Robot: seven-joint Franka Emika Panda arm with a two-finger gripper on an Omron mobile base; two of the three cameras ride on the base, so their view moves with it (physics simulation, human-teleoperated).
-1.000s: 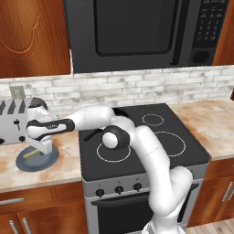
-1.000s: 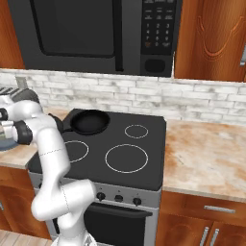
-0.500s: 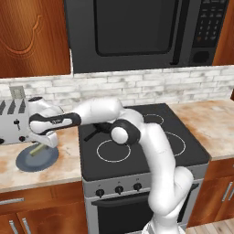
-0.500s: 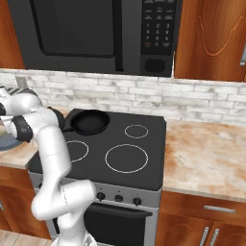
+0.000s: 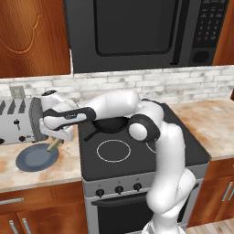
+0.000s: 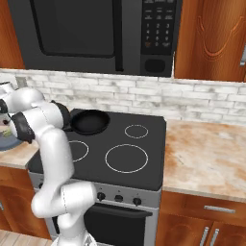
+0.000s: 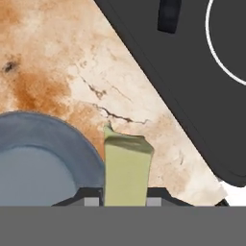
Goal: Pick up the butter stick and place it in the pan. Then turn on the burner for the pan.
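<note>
One butter stick [image 7: 126,169] clamped in gripper [image 5: 55,141], fingertips mostly cut off at 6 o'clock of hand view, so grip contact only partly visible. Held clear above counter [image 7: 57,57], just past plate [image 7: 41,161] rim at 3 o'clock. Stove [image 7: 192,81] at 1–3 o'clock. Pan [image 6: 90,121] on rear burner, handle [image 7: 168,14] end cropped at 12; pan body partly hidden behind arm in left base view.

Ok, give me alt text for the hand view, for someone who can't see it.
A pale yellow butter stick juts up from the tool, held above a speckled counter. A blue-grey plate lies at lower left, the black stove at upper right.
</note>
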